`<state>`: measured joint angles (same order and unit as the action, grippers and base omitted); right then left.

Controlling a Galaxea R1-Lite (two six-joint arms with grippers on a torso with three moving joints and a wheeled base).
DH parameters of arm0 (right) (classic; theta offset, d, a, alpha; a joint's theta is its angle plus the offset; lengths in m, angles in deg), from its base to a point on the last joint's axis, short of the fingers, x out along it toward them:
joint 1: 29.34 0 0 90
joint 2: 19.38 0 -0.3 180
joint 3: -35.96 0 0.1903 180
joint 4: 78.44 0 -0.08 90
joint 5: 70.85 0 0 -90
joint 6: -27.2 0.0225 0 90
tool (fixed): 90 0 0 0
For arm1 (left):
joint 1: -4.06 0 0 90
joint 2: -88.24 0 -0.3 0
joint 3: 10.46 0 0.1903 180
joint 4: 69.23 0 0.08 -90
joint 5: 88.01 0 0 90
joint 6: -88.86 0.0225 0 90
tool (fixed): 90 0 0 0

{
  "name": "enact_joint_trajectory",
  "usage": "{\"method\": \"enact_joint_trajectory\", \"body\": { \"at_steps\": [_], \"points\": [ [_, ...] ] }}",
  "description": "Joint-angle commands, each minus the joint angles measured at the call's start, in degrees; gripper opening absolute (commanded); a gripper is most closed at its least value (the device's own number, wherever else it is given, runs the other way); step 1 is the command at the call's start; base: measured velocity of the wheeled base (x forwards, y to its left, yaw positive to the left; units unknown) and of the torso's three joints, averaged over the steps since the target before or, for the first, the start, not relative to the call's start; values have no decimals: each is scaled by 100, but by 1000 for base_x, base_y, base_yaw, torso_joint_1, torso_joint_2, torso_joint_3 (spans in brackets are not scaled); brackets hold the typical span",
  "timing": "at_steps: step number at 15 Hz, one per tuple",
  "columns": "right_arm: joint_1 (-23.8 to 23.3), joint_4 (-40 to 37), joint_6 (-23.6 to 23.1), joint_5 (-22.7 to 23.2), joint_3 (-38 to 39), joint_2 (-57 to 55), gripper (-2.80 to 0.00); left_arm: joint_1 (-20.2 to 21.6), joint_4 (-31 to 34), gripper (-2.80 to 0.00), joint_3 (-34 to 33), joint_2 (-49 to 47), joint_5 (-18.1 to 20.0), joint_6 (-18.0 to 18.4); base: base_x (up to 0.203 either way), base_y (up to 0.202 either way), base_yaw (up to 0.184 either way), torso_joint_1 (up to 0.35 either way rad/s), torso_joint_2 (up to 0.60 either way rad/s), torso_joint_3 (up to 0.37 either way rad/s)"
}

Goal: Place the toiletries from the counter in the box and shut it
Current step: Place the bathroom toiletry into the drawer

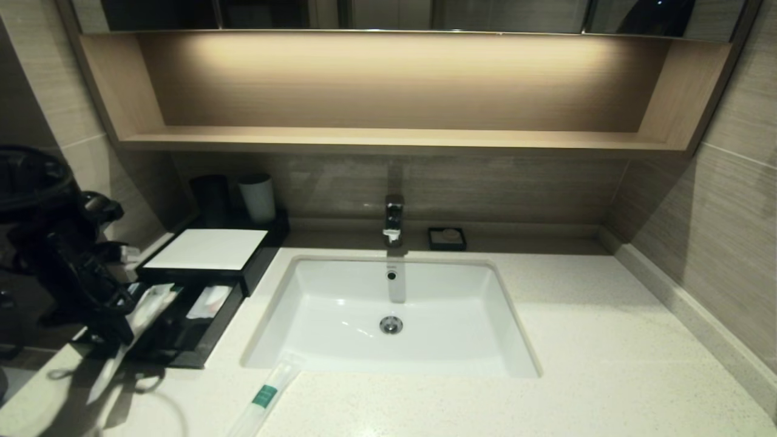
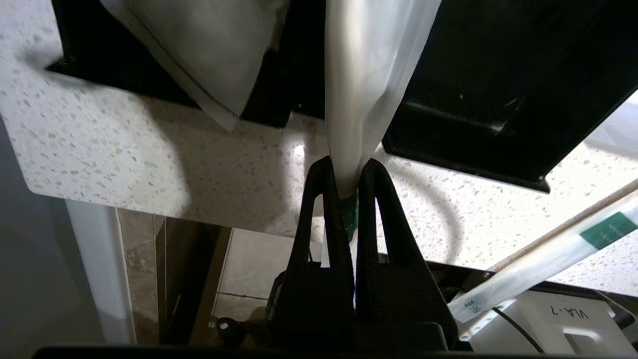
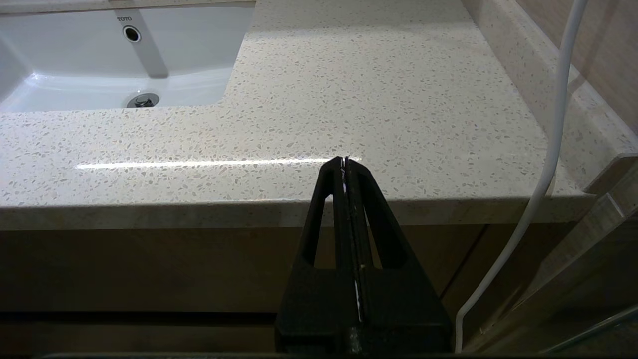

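A wide pale cream speckled counter (image 1: 576,340) runs across the room below a lit wooden shelf (image 1: 394,136), with grey-brown tiled walls on both sides. A white rectangular sink (image 1: 340,303) is set into the counter, and a chrome tap (image 1: 393,220) stands behind it.

At the counter's left end sits the low glossy black box (image 1: 258,267) with its flat white top panel (image 1: 207,249). Its front drawer (image 1: 194,355) is pulled out toward the counter's front edge. Inside the drawer lies a short clear pouch (image 1: 208,301) with whitish contents. A black tumbler (image 1: 210,194) and a white-grey cup (image 1: 257,197) stand side by side behind the box, against the wall. A tiny square black soap dish (image 1: 447,238) sits just right of the tap.

The left gripper (image 2: 348,172) hangs at the drawer's left front corner, its fingers pinching a long clear toothbrush packet (image 2: 371,75) near its green band; the packet's far end reaches over the open drawer, and in the left wrist view a second pale pouch corner (image 2: 209,55) overhangs the drawer's front wall. Whether the held packet touches the drawer floor cannot be told.

A second toothbrush packet (image 1: 265,394) with a green band lies on the counter at the sink's front left corner, slanting toward the front edge.

The right gripper (image 3: 345,162) is parked low before the counter's right front edge, fingers pressed together on nothing.
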<state>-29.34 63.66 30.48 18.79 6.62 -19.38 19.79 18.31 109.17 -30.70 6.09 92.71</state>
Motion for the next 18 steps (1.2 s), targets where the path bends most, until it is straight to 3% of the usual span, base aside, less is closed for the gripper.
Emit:
{"method": "enact_joint_trajectory", "body": {
  "at_steps": [1, 9, 13, 18],
  "points": [
    [0, -6, -2, -8, 0, -9, -280, 8, 210, -280, 530, -437, 4, 25, 0, 0, 0, 0, 0, 0],
    [0, -6, -3, -7, 0, -9, -280, 17, 206, -280, 1518, -1273, 32, 62, 0, 0, 0, 0, 0, 0],
    [0, -6, 6, -1, 0, -9, -280, 16, -368, -280, 1528, -1394, 21, 14, 0, 0, 0, 0, 0, 0],
    [0, -6, 5, -9, 0, -9, -280, -9, -624, -280, 1536, -1316, 91, -190, 0, 0, 0, 0, 0, 0]
  ]
}}
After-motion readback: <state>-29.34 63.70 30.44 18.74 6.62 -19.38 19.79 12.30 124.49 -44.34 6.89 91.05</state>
